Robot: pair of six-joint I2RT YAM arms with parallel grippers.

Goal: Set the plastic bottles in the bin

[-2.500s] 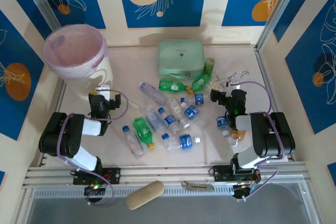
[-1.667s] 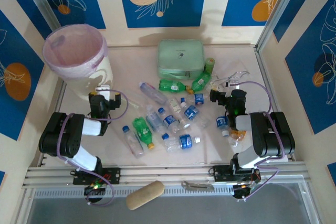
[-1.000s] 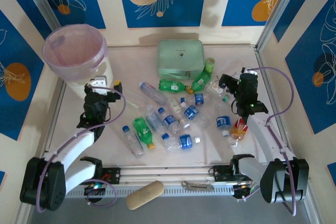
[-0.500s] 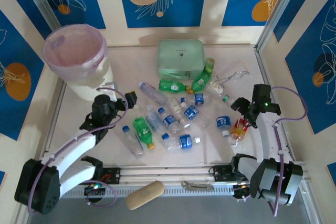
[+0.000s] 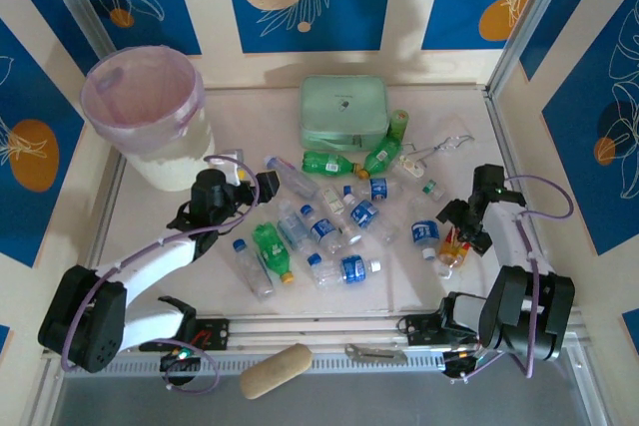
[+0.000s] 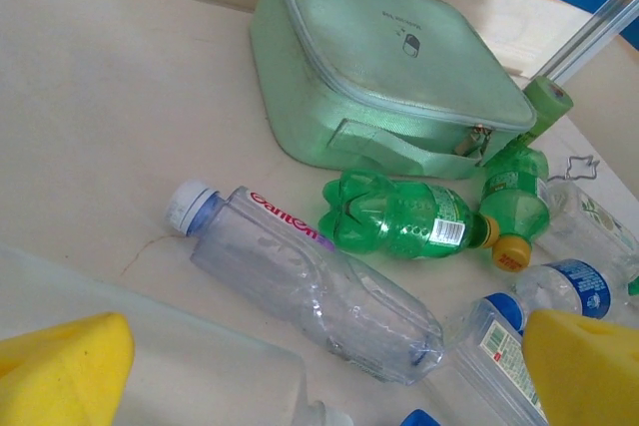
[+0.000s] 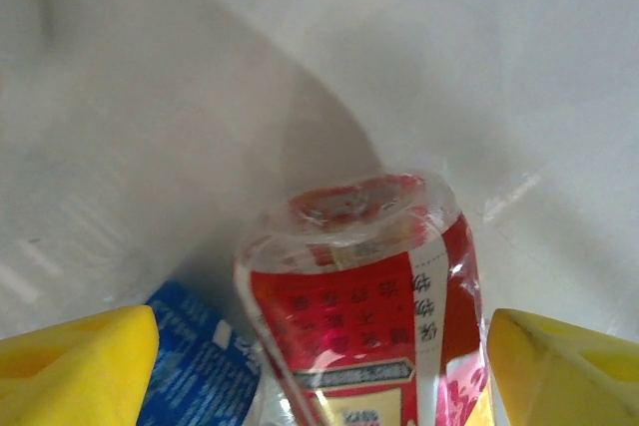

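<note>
I take this as the pick-up step. No bottle is lifted yet. The bottles (image 5: 329,231) lie scattered across the middle of the top view, and the bin (image 5: 190,117) stands at upper left, well apart from them.

My right gripper (image 5: 462,229) hangs at the right of that view over a red bottle (image 5: 451,248). In the right wrist view the red bottle (image 7: 369,296) sits centred between the yellow pads (image 7: 80,366). The jaws are spread with a gap on each side, so they hold nothing. A blue bottle (image 7: 190,366) lies just beside it at lower left (it could get nipped along with it).

My left gripper (image 5: 250,187) is left of centre, jaws spread wide and empty. It points at a clear bottle (image 6: 310,291) lying on its side mid-frame in the left wrist view, below the case (image 6: 379,77).

Next, I judge the right jaws need to come down and squeeze the red bottle alone. Then comes a long carry across to the bin. The left arm sits nearer the bin and may be the better carrier.
</note>
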